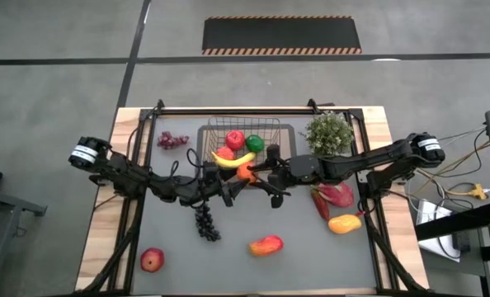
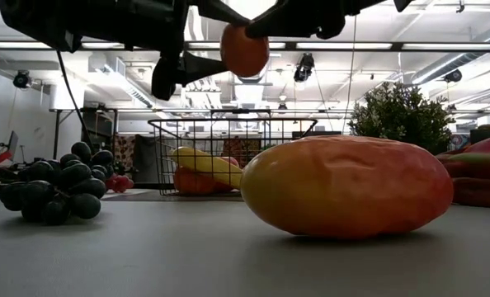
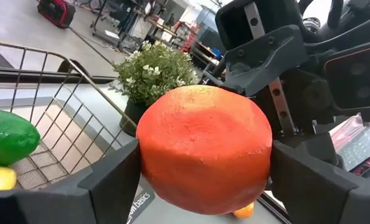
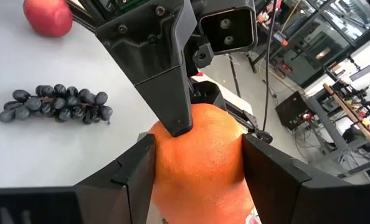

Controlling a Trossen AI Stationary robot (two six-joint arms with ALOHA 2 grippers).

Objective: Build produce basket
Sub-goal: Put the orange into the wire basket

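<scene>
While my left hand [image 3: 203, 186] and right hand [image 4: 197, 168] both clamp one round orange fruit [image 1: 245, 172], it hangs above the bench. It sits just beside the dark wire-mesh basket [image 1: 270, 126].

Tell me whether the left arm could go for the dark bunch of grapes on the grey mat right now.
Probably not yet: the left gripper is closed on the round orange fruit, as is the right gripper. The dark grapes lie uncovered nearby.

A matt, finely pitted skin is shown on the round orange toy fruit [image 3: 203, 149]. The rectangular dark basket [image 1: 243, 130] is made of thin wire mesh. Pale bare wood is seen at the table's edges [image 1: 96, 239].
</scene>
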